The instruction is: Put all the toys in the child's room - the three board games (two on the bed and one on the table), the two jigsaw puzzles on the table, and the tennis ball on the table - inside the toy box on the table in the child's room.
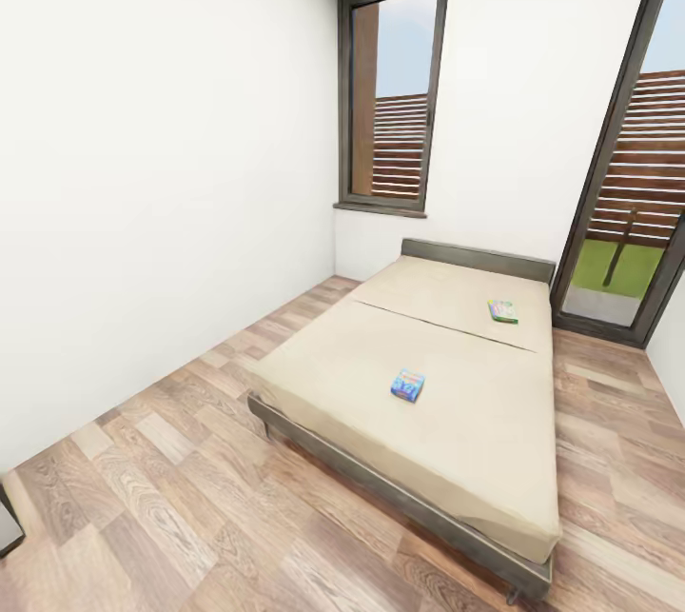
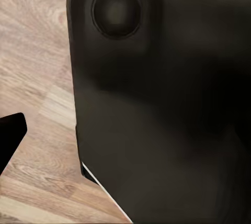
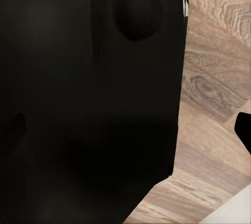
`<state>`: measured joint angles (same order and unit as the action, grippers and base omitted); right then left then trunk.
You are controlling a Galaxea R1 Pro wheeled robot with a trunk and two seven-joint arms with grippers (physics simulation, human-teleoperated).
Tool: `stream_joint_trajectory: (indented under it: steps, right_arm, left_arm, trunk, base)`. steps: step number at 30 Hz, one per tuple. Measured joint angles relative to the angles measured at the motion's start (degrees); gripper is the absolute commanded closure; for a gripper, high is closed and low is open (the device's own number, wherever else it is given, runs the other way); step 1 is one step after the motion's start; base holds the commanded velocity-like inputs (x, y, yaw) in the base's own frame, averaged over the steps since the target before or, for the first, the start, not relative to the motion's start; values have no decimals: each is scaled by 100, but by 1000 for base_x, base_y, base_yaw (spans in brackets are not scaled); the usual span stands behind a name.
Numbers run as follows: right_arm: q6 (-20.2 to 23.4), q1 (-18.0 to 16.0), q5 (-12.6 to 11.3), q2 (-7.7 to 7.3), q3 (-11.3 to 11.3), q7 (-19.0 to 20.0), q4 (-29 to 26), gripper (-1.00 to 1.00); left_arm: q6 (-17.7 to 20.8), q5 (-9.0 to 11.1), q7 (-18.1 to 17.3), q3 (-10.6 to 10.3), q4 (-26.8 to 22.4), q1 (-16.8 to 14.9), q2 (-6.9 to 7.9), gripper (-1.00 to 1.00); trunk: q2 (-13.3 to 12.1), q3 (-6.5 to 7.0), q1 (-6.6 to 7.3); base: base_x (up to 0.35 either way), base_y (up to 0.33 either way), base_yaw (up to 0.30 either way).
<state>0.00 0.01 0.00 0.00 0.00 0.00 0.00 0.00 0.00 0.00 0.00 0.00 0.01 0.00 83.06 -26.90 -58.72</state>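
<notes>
Head view is showing me the bed with two board games lying flat on it, a blue one near the middle and a green one toward the headboard. I am seeing open floor along the near frame for approaching. Both end effectors are open.

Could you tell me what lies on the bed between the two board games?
Bare beige mattress, crossed by its seam, separates the blue game from the green-edged game, in the head view.
</notes>
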Motion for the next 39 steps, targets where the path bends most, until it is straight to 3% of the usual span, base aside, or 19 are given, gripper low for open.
stream_joint_trajectory:
  steps: [4,12,29,39]
  right_arm:
    - [21,-9,0,96,-6,5,0,-100]
    - [1,-9,-6,181,-11,8,0,-100]
    - [-228,-9,0,175,12,7,0,-100]
    - [-209,-9,43,194,31,8,-1,-100]
  left_arm:
    - [24,8,0,-8,-8,-9,-87,-100]
    - [-80,8,0,6,-8,-9,-76,-100]
    - [-619,8,0,-5,-9,-8,-57,-100]
    - [-644,13,0,2,-8,-9,-59,-100]
  trunk:
    - [-1,1,0]
    - [-1,1,0]
    - [-1,2,0]
    - [-1,-6,-1]
  base:
    - [0,0,0]
    - [0,0,0]
    - [0,0,0]
    - [0,0,51]
